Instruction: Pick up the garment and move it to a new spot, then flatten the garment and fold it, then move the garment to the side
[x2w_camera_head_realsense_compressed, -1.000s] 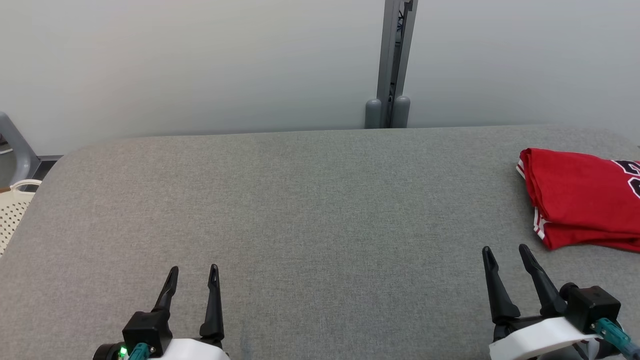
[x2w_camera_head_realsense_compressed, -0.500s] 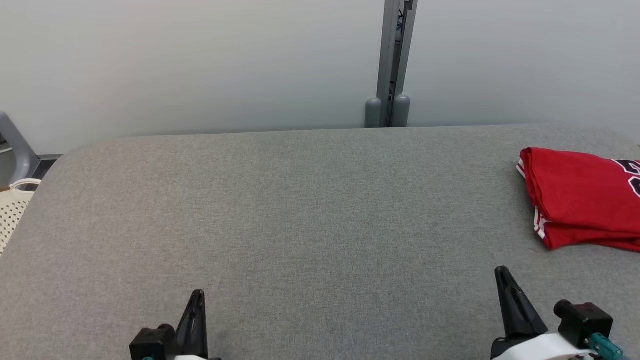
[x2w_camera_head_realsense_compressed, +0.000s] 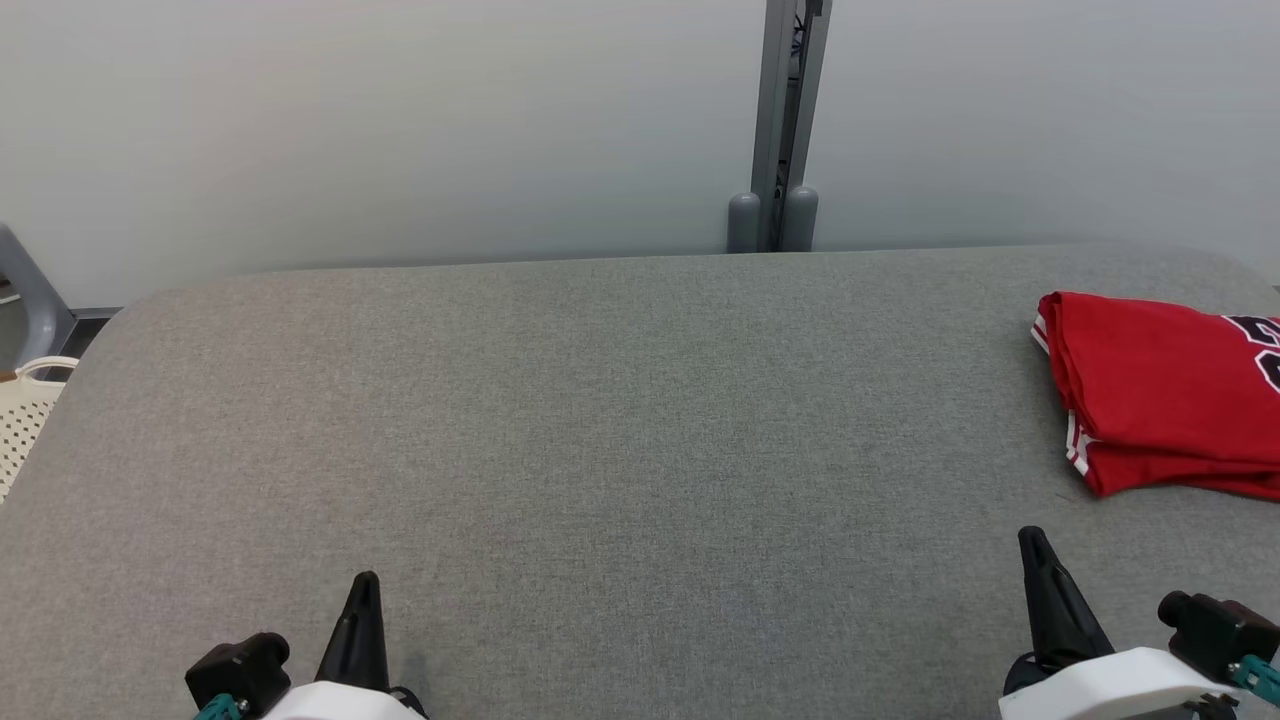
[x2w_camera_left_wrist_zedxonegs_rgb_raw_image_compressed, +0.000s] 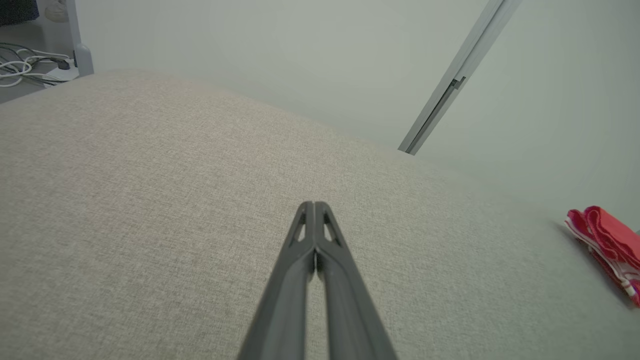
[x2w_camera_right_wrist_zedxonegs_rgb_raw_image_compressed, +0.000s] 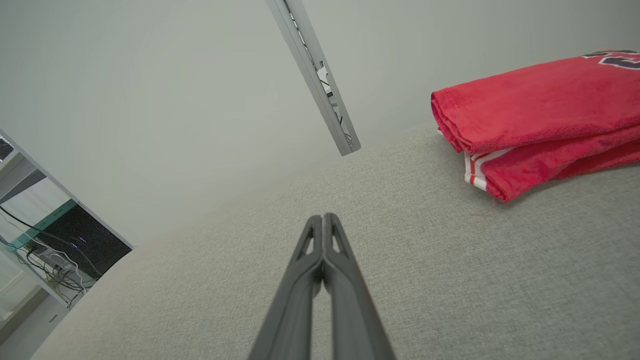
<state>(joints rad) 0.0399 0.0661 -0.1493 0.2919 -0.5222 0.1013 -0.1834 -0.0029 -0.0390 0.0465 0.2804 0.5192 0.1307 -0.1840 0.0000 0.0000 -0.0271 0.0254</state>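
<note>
The garment (x2w_camera_head_realsense_compressed: 1160, 395) is a red jersey with white stripes and dark lettering, lying folded at the right side of the grey table (x2w_camera_head_realsense_compressed: 620, 420). It also shows at the right edge of the left wrist view as the garment (x2w_camera_left_wrist_zedxonegs_rgb_raw_image_compressed: 607, 240), and in the right wrist view as the garment (x2w_camera_right_wrist_zedxonegs_rgb_raw_image_compressed: 535, 117). My left gripper (x2w_camera_head_realsense_compressed: 364, 590) is at the lower left, shut and empty; its tips (x2w_camera_left_wrist_zedxonegs_rgb_raw_image_compressed: 314, 206) meet. My right gripper (x2w_camera_head_realsense_compressed: 1030, 545) is at the lower right, short of the garment, shut on nothing, tips (x2w_camera_right_wrist_zedxonegs_rgb_raw_image_compressed: 323, 218) together.
A grey post (x2w_camera_head_realsense_compressed: 785, 120) stands against the pale wall behind the table. A cream perforated basket (x2w_camera_head_realsense_compressed: 25, 420) sits off the table's left edge beside a grey chair frame (x2w_camera_head_realsense_compressed: 30, 295). Cables (x2w_camera_left_wrist_zedxonegs_rgb_raw_image_compressed: 30, 62) lie on the floor beyond the table.
Both grippers have gone from open to shut, with nothing between the fingers, and both have drawn back toward the bottom edge. The garment has not moved.
</note>
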